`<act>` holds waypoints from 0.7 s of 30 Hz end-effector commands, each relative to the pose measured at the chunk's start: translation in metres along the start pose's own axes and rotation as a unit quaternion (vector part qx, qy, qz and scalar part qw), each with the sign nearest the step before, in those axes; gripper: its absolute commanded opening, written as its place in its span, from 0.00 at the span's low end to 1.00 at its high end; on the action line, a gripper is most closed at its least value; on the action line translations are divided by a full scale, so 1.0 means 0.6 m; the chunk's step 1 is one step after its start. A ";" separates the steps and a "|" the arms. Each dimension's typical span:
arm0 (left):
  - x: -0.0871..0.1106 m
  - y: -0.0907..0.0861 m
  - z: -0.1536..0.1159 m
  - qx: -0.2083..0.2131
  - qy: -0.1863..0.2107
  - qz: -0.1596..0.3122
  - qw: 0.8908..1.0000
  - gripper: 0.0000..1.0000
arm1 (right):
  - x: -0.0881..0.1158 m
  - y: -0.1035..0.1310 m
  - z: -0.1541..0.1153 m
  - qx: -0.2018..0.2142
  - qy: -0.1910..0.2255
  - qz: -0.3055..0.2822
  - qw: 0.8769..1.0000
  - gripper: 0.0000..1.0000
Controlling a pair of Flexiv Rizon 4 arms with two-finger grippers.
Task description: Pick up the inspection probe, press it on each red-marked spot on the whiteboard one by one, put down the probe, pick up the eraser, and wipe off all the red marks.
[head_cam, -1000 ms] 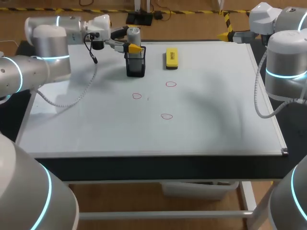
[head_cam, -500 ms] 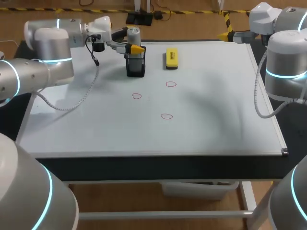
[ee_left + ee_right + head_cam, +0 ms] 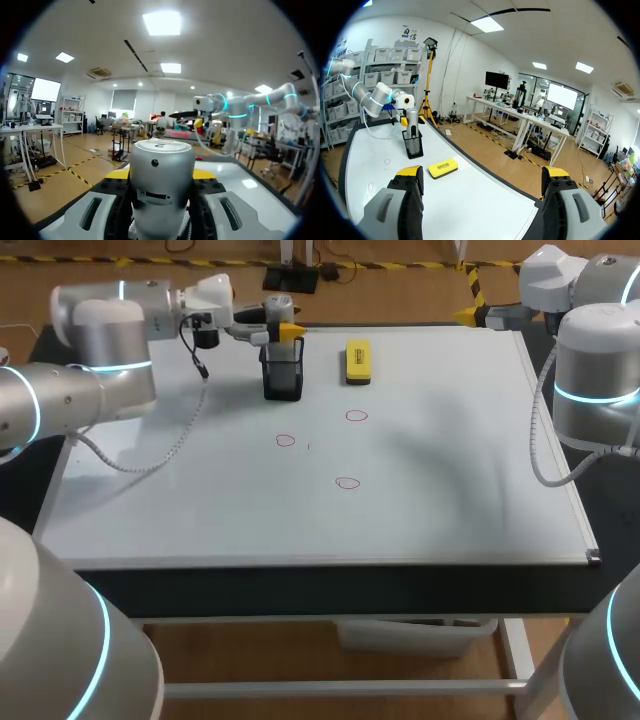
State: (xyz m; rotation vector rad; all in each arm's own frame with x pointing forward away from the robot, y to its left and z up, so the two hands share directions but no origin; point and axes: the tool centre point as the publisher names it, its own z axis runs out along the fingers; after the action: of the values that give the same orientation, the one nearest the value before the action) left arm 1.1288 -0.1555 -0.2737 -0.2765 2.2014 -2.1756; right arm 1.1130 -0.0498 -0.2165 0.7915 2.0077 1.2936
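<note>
The silver inspection probe stands upright in a black holder near the whiteboard's far edge. My left gripper comes in from the left and is closing on the probe's top, with a finger on each side. Three red circles are drawn mid-board. The yellow eraser lies to the right of the holder. My right gripper hangs open off the far right corner; its view shows the eraser and probe ahead of it.
The whiteboard covers nearly the whole table top, and its metal frame runs along the right side. My right arm's elbow stands over the right edge.
My left gripper has slid a little toward the probe and started closing its fingers onto it. The right arm has not moved.
</note>
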 end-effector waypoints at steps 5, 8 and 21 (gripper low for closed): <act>0.005 -0.008 -0.010 0.004 0.003 0.007 1.000 0.00 | -0.001 0.000 0.000 0.000 0.000 0.000 1.000 1.00; 0.008 -0.013 -0.014 0.005 0.003 0.011 1.000 0.00 | -0.001 0.000 0.000 0.000 0.000 0.000 1.000 1.00; 0.020 -0.048 -0.018 0.003 0.001 0.025 1.000 0.00 | -0.001 0.000 0.000 0.000 0.000 0.000 1.000 1.00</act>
State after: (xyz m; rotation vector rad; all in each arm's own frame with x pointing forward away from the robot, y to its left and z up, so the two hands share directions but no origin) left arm 1.1246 -0.1467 -0.2515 -0.2031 2.1728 -2.1792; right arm 1.1130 -0.0498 -0.2165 0.7914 2.0078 1.2936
